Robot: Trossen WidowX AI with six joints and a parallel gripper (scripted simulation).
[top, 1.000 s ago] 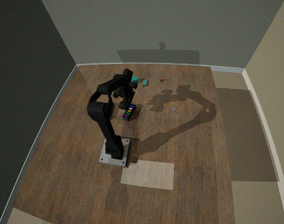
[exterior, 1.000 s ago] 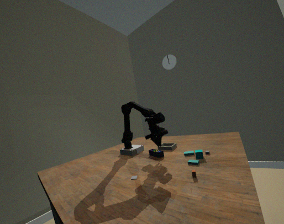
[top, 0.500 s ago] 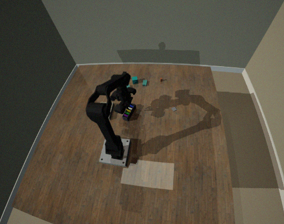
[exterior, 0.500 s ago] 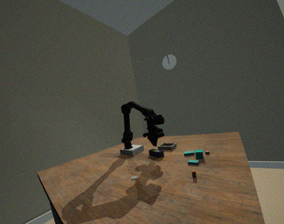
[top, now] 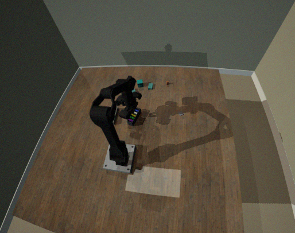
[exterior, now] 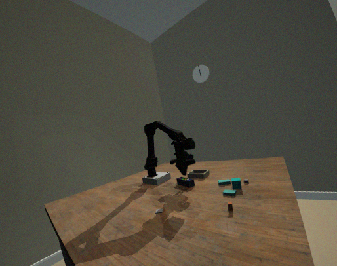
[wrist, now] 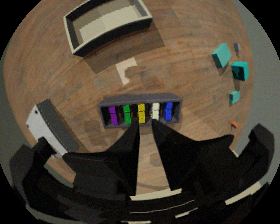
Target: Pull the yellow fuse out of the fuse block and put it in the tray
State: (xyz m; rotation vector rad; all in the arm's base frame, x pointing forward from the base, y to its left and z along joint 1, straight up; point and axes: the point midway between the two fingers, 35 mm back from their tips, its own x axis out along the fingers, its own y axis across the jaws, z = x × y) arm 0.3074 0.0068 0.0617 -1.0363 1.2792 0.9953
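Wrist view: we see our jaws hang above the fuse block (wrist: 141, 111) — partly open, holding nothing. The yellow fuse (wrist: 141, 112) sits in its slot, the tray (wrist: 108, 19) beyond on the desk (wrist: 184, 36).

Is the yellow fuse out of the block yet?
No. The yellow fuse sits seated in the fuse block, in line with the other fuses; the gripper hangs above it, partly closed, holding nothing.
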